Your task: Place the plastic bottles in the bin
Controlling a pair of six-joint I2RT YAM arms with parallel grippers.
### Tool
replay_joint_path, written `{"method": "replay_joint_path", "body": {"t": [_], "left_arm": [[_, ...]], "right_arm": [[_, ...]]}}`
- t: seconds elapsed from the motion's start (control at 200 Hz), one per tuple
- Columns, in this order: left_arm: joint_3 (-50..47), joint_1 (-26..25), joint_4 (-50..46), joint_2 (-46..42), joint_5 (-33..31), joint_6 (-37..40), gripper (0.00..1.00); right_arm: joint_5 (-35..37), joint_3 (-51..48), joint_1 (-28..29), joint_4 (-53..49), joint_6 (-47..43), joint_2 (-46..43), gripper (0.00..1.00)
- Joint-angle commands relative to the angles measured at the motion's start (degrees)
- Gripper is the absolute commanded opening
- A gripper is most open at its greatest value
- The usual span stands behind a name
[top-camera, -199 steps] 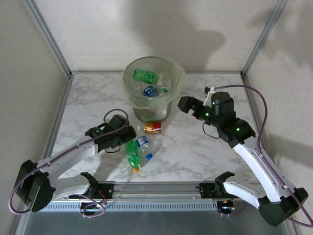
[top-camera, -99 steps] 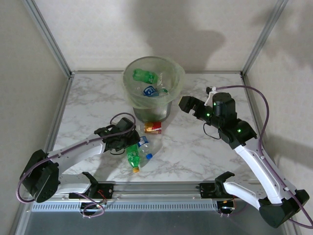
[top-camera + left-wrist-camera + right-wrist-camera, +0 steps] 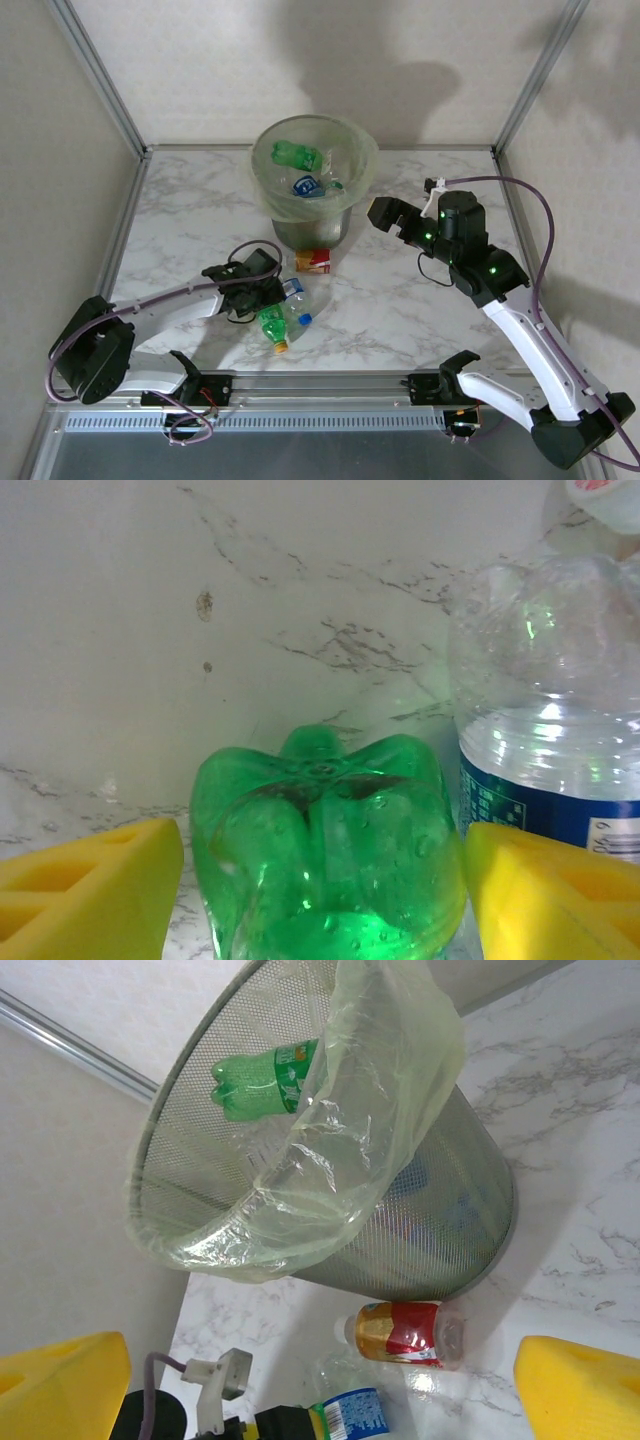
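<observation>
In the top view the bin [image 3: 352,205] stands at upper centre of the table [image 3: 420,310], its pale green liner [image 3: 368,160] folded over the rim. A green bottle [image 3: 297,154] and a blue-labelled bottle [image 3: 305,186] lie inside it. A red bottle [image 3: 314,261] lies on its side on the marble at the bin's foot, just below it in the frame. Lower, left of centre, two more bottles lie side by side: a second green bottle [image 3: 270,324], its yellow cap toward the bottom edge, and a clear bottle [image 3: 298,298] with a blue label to its right. The left gripper [image 3: 266,303] is down at the upper end of the second green bottle. In the left wrist view its yellow fingers [image 3: 90,890] sit in the two lower corners with that bottle's lobed base between them. The jaws are apart and straddle the base, with a thin gap showing on the left; on the right I cannot tell whether pad meets plastic. The clear bottle stands at the right of that frame, just beside the green one. The right gripper [image 3: 385,213] hangs right of the bin, near its wall but apart from it, jaws spread wide with nothing between them. In the right wrist view the mesh bin sits at centre, with the red bottle at its foot, lower centre.
</observation>
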Motion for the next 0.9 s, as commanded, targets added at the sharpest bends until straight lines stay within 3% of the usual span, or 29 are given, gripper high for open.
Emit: {"method": "replay_joint_path", "body": {"t": [0.0,0.255,0.386,0.636,0.896], "left_arm": [[-0.3,-0.5,2.1,1.9,-1.2,-1.5,0.70],[0.3,-0.5,2.5,5.3,-2.2,-1.0,0.69],[0.1,-0.4,2.4,5.3,-1.9,-1.2,0.63],[1.6,-0.4,-0.7,3.1,-2.5,-0.6,0.52],[9.5,-0.4,-7.5,-3.3,-1.1,0.4,0.51]], "right_arm": [[1.0,-0.4,0.5,-0.3,0.6,-0.9,0.99],[1.0,-0.1,0.5,-0.2,0.5,-0.9,0.99],[1.2,-0.6,0.5,-0.2,0.6,-1.2,0.99],[1.0,-0.8,0.5,0.4,0.7,-1.0,0.98],[-0.4,0.8,0.7,1.4,0.1,-0.1,0.98]]}}
